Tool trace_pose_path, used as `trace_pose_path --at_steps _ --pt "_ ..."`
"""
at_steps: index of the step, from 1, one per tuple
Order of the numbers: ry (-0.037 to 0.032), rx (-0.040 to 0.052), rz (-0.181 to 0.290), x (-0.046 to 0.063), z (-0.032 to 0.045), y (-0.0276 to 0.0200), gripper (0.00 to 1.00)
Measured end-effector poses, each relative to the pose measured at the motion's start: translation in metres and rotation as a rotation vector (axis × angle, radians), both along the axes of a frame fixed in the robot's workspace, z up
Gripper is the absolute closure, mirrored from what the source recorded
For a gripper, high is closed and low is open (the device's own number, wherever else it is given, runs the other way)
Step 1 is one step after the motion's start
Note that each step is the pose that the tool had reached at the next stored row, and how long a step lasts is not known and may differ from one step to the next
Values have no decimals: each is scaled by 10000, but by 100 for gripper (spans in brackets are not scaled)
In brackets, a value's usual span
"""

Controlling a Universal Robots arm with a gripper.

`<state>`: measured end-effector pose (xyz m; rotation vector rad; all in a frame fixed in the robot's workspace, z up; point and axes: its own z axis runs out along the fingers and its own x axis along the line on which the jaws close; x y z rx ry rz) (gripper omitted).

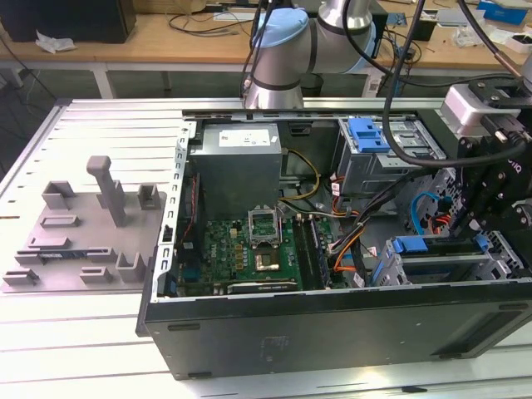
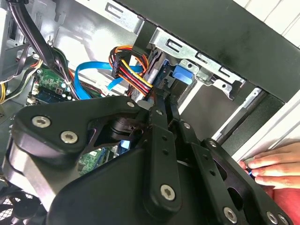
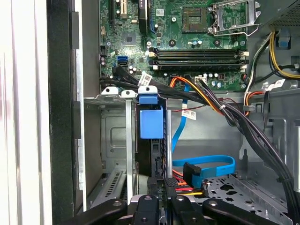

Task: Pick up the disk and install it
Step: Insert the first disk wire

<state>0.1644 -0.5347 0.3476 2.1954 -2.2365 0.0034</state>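
Arm pose: the arm [image 1: 287, 46] reaches in from the far edge of the table and bends across to the exterior view's right, where its black wrist assembly hangs over the open computer case [image 1: 332, 324], above the drive cage end.

Gripper: the gripper [image 3: 161, 199] points down into the drive cage; in the first wrist view its black linkage sits just over the rear edge of the disk. Its fingers lie drawn close together, yet whether they clamp the disk's edge or stand just free of it I cannot tell.

Disk: the disk [image 3: 152, 140] stands on edge in a slot of the metal drive cage [image 3: 110, 140] at the case's corner, its blue carrier tab [image 3: 151, 123] facing the motherboard [image 3: 187, 42]. It lies directly beneath the gripper, touching or almost touching it.

Cables: a red, yellow and black power plug [image 2: 133, 77] and a flat blue data cable [image 3: 206, 164] lie just beside the disk's rear edge.

Fixture tray: the grey fixture tray [image 1: 79, 241] rests on the table right beside the case, toward the exterior view's left.

Hand: a person's hand [image 2: 272, 164] rests on the case's outer edge, near the gripper in the second wrist view.
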Motion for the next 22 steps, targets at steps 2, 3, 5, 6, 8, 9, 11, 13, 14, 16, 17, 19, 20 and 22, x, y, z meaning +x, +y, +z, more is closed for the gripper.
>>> trace_pose_path --at_steps 2,3,5,6,8,9,11,13,14,16,17,19,20,22 --pt "0 3 1 0 -12 0 83" --pt "0 3 0 0 -15 0 83" --pt "0 2 0 0 -20 0 83" --pt "0 3 0 0 -25 0 83" --pt "0 2 -2 0 -31 0 83" --pt "0 2 -2 2 -33 0 83" --pt "0 4 -1 5 -38 0 83" --pt "0 2 0 6 -47 0 83" --pt "0 0 0 6 -50 0 83" --pt "0 0 0 6 -60 0 83" --pt "0 1 0 6 -62 0 83" --pt "0 -1 0 6 -65 0 83" --pt "0 -1 0 6 -67 0 83" --pt "0 1 0 6 -69 0 83"
